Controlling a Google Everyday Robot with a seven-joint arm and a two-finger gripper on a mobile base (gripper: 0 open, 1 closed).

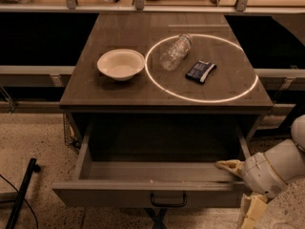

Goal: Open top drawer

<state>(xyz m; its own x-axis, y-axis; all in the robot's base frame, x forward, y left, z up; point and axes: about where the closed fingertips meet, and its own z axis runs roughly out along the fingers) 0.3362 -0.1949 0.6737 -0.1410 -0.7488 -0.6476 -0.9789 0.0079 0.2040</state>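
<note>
The top drawer (147, 193) is a wide grey-beige wood-look drawer with a dark bail handle (168, 200) at the centre of its front. It stands pulled far out from under the tabletop, and the inside that shows looks empty. My gripper (229, 166) is at the drawer's front right corner, with its tan tip over the right end of the front panel. The white arm (279, 168) comes in from the right edge. No lower drawers are in view.
On the tabletop (95, 89) are a white bowl (121, 64), a clear plastic bottle (175, 51) lying on its side and a dark snack packet (200, 71), the last two inside a bright projected ring. A black pole (21, 194) leans at the left on the speckled floor.
</note>
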